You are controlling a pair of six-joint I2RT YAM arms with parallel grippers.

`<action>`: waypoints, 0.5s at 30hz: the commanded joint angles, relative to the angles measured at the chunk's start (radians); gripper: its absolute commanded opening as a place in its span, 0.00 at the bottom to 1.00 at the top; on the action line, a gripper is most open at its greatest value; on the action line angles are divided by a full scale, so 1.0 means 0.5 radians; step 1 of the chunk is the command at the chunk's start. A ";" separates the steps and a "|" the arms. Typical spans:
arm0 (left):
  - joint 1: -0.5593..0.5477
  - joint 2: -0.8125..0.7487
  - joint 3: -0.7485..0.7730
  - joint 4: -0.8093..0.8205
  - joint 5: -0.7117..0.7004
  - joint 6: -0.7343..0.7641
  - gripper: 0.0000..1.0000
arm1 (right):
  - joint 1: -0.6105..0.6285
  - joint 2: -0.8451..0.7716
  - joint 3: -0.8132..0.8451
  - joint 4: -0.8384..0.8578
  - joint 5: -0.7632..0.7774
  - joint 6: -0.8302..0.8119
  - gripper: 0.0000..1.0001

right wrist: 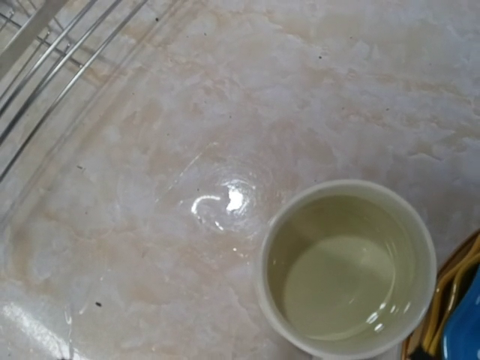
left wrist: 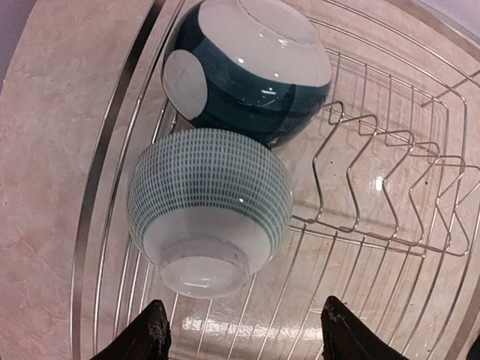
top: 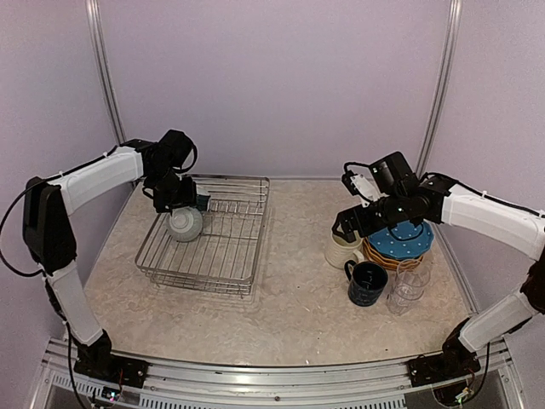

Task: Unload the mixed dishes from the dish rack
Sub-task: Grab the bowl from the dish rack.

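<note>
The dish rack [top: 241,274] stands left of centre. In its far left corner lie two bowls, a teal-dashed white one [left wrist: 210,199] and a dark blue white-spotted one [left wrist: 247,71]. My left gripper [left wrist: 247,337] hovers over them, open, its fingertips [left wrist: 154,334] either side of the dashed bowl's foot without touching. On the right stand the cream mug [right wrist: 349,266], the navy mug [top: 368,283], the clear glasses [top: 409,285] and the stacked plates [top: 400,243], blue on top. My right gripper [top: 347,223] hangs above the cream mug, its fingers outside the wrist view and nothing held.
The rack's upright prongs [left wrist: 390,187] stand right of the bowls. A rack corner [right wrist: 45,45] shows at the upper left of the right wrist view. Purple walls close the back and sides.
</note>
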 commanded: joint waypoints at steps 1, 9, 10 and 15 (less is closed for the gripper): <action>0.031 0.242 0.246 -0.290 -0.216 0.137 0.63 | -0.011 -0.070 -0.044 0.020 0.054 0.010 0.95; 0.035 0.369 0.355 -0.274 -0.275 0.335 0.58 | -0.015 -0.076 -0.058 0.005 0.075 0.038 0.96; 0.036 0.382 0.373 -0.288 -0.296 0.349 0.58 | -0.015 -0.062 -0.041 -0.022 0.070 0.043 0.96; 0.054 0.392 0.383 -0.248 -0.235 0.425 0.64 | -0.015 -0.072 -0.049 -0.010 0.073 0.061 0.96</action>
